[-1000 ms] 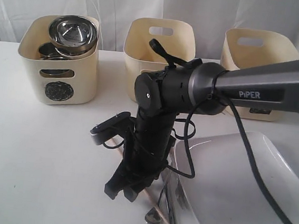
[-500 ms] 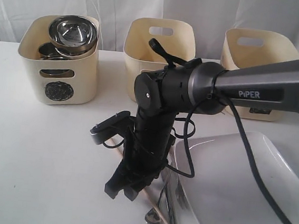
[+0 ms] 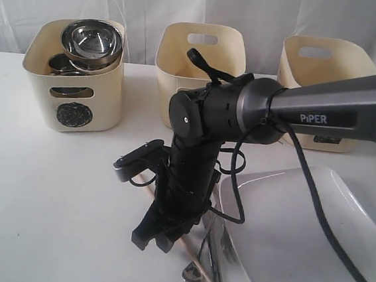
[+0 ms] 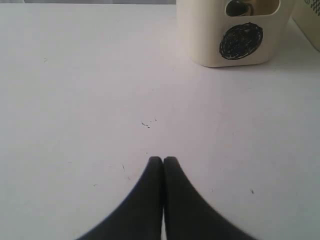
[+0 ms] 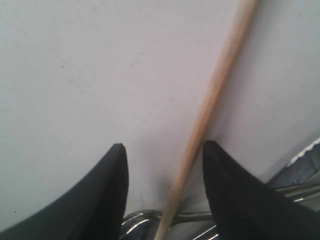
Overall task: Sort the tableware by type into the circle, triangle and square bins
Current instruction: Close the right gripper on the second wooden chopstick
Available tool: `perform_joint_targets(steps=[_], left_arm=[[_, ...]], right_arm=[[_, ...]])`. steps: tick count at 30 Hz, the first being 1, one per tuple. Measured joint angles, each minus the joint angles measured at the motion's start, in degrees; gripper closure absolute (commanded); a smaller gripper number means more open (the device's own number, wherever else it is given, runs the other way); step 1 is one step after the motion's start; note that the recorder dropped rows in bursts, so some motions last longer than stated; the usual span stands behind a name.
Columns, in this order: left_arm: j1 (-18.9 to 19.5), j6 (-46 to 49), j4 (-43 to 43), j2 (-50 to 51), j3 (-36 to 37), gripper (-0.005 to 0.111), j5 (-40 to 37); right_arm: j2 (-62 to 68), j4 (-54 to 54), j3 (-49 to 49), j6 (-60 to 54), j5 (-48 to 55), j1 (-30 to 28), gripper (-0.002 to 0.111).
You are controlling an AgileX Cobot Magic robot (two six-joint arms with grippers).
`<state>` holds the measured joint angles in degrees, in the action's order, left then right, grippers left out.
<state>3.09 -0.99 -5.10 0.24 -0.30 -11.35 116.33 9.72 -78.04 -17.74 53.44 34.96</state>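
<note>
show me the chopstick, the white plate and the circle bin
chopstick (image 5: 210,107): right wrist view, middle of the shaft
white plate (image 3: 278,243): exterior view, bare inner surface
circle bin (image 3: 105,100): exterior view, front wall beside the circle mark

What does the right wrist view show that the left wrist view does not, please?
Only the right wrist view shows the open right gripper, with a wooden chopstick running between its fingers, and steel cutlery. Only the left wrist view shows the shut left gripper, holding nothing, and the circle bin. Both show the white table.
</note>
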Motion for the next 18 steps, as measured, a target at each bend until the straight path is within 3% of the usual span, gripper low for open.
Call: perform_joint_targets(steps=[18], left_arm=[[0.0,0.0,0.0,0.0,0.0,0.107,0.0]], right_arm=[[1.3,-1.4,0.0,1.2,-0.8,0.0,0.064]])
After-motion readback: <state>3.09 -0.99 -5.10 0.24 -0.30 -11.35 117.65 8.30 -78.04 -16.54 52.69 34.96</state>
